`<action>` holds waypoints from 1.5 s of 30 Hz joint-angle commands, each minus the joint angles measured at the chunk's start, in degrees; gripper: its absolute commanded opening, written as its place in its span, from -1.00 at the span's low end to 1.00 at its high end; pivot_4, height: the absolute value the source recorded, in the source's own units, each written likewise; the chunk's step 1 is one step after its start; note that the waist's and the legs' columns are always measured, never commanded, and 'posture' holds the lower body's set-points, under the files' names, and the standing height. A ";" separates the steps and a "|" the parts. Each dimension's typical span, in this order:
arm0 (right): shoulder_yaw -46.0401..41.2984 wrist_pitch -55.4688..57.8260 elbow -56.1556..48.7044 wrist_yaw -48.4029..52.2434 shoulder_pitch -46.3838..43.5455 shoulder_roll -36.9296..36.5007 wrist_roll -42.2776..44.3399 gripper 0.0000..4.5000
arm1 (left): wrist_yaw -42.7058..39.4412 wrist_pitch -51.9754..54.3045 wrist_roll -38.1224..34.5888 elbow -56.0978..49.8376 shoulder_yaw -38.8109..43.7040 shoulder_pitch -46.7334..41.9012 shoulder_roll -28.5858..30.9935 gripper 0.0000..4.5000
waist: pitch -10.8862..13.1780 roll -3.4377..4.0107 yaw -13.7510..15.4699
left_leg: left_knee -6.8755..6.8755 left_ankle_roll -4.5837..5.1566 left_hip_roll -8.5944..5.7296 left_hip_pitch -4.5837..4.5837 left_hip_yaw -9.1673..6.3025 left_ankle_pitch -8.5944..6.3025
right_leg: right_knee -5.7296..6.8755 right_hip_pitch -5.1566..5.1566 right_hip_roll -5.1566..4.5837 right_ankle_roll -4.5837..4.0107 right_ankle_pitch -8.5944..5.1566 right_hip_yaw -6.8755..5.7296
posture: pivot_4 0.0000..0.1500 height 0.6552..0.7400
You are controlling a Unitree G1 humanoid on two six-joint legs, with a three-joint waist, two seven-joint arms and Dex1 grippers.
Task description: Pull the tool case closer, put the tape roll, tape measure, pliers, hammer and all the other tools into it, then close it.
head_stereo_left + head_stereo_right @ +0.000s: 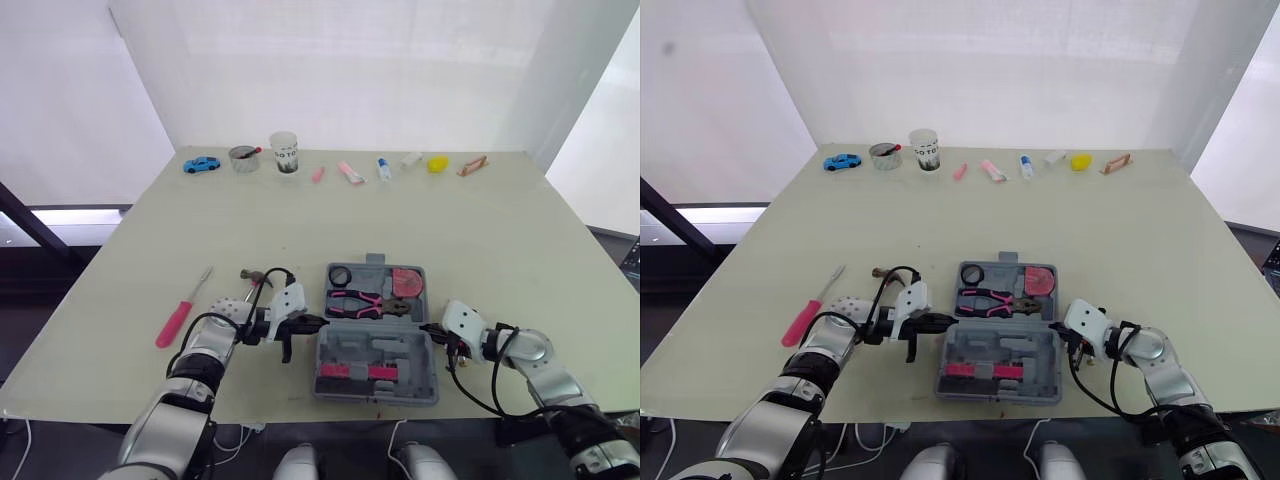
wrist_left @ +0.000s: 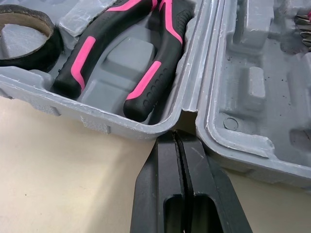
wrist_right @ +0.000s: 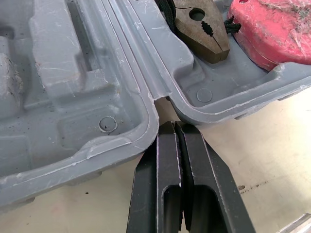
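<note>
The grey tool case point(image 1: 410, 365) lies open near the table's front edge. Its far half holds the black tape roll point(image 1: 340, 275), the pink-and-black pliers point(image 1: 362, 300) and the red tape measure point(image 1: 406, 283). The near half carries a pink strip point(image 1: 352, 372). My left gripper point(image 1: 303, 325) is shut, its tips at the hinge gap on the case's left side point(image 2: 177, 138). My right gripper point(image 1: 436, 331) is shut too, tips at the hinge gap on the right side point(image 3: 174, 127). The hammer point(image 1: 250, 274) lies behind my left wrist, mostly hidden. A pink screwdriver point(image 1: 180, 315) lies further left.
Along the far edge stand a blue toy car point(image 1: 202, 164), a metal tin point(image 1: 243, 158), a white cup point(image 1: 285, 152), several small pink and white items and a yellow piece point(image 1: 437, 164). Bare table stretches between that row and the case.
</note>
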 commanded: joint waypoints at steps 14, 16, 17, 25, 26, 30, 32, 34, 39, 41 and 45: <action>1.09 -3.32 1.23 -0.85 -2.79 2.16 -0.29 -0.97 | 0.53 -0.87 0.22 -0.27 -0.52 0.58 -0.82 -1.00 | 0.00 0.00 -0.04 | 0.00 0.00 0.01 0.01 0.00 0.00 | 0.00 0.00 0.00 0.00 0.00 0.00 | 1.00 1.00; 1.08 -3.72 1.49 -1.21 -2.90 2.30 -0.39 -0.97 | 0.60 -0.83 0.26 -0.17 -0.50 0.51 -0.78 -1.00 | 0.00 0.00 -0.05 | 0.00 0.00 0.01 0.01 0.00 0.00 | 0.00 0.00 0.00 0.00 0.00 0.00 | 1.00 1.00; 1.07 -3.96 1.64 -1.41 -2.99 2.36 -0.45 -0.97 | 0.64 -0.81 0.27 -0.10 -0.49 0.45 -0.78 -1.00 | 0.00 0.00 -0.05 | 0.00 0.00 0.01 0.01 0.00 0.00 | 0.01 0.00 0.00 0.00 0.00 0.00 | 1.00 1.00; 1.02 -5.20 2.35 -2.17 -3.41 2.77 -0.56 -0.97 | 0.73 -0.82 0.32 0.24 -0.39 0.38 -0.55 -1.00 | 0.00 0.00 -0.06 | 0.00 0.00 0.01 0.01 0.00 0.00 | 0.00 0.00 0.00 0.00 0.00 0.00 | 1.00 1.00; 1.02 -5.31 2.39 -2.13 -3.43 2.84 -0.48 -0.97 | 0.74 -0.83 0.32 0.26 -0.37 0.41 -0.48 -1.00 | 0.00 0.00 -0.06 | 0.00 0.00 0.01 0.01 0.00 0.00 | 0.01 0.00 0.00 0.00 0.00 0.00 | 1.00 1.00; 1.10 -5.66 2.38 -1.92 -3.49 3.16 -0.20 -0.97 | 0.56 -0.89 0.24 -0.04 -0.33 0.88 -0.17 -1.00 | 0.00 0.00 -0.10 | 0.00 0.00 0.01 0.01 0.00 0.00 | 0.01 0.00 0.00 0.00 0.00 0.00 | 1.00 1.00; 1.12 -5.66 2.36 -1.88 -3.51 3.23 -0.22 -0.97 | 0.46 -0.91 0.17 -0.20 -0.28 1.15 0.00 -1.00 | 0.00 0.00 -0.14 | 0.00 0.00 0.02 0.01 0.00 0.00 | 0.01 0.00 0.01 0.00 0.00 0.00 | 1.00 1.00; 1.13 -5.65 2.37 -1.81 -3.54 3.31 -0.18 -0.97 | 0.50 -0.92 0.14 -0.24 -0.17 1.35 0.21 -1.00 | 0.00 0.00 -0.20 | 0.00 0.00 0.02 0.01 0.00 0.00 | 0.01 -0.01 0.01 0.00 0.00 0.00 | 1.00 1.00; 1.52 -5.68 2.37 -1.33 -3.71 3.83 -0.04 -0.97 | 0.60 -1.02 -0.03 -0.41 0.22 1.77 0.65 -1.00 | 0.00 0.00 -0.29 | -0.01 0.00 0.03 0.02 0.00 0.00 | 0.01 -0.01 0.02 -0.01 0.00 0.00 | 1.00 1.00; 1.67 -5.61 2.33 -1.27 -3.78 4.08 -0.07 -0.97 | 0.58 -0.97 -0.08 -0.63 0.33 1.98 0.79 -1.00 | 0.00 0.01 -0.39 | -0.01 0.00 0.04 0.02 0.00 0.00 | 0.01 -0.01 0.03 -0.01 0.00 0.00 | 1.00 1.00; 1.76 -5.60 2.39 -1.15 -3.88 4.26 -0.15 -0.97 | 0.63 -0.83 -0.20 -0.95 0.49 2.19 1.00 -1.00 | 0.00 0.01 -0.49 | -0.02 0.00 0.08 0.03 0.00 0.00 | 0.01 -0.01 0.07 -0.01 0.00 0.00 | 1.00 1.00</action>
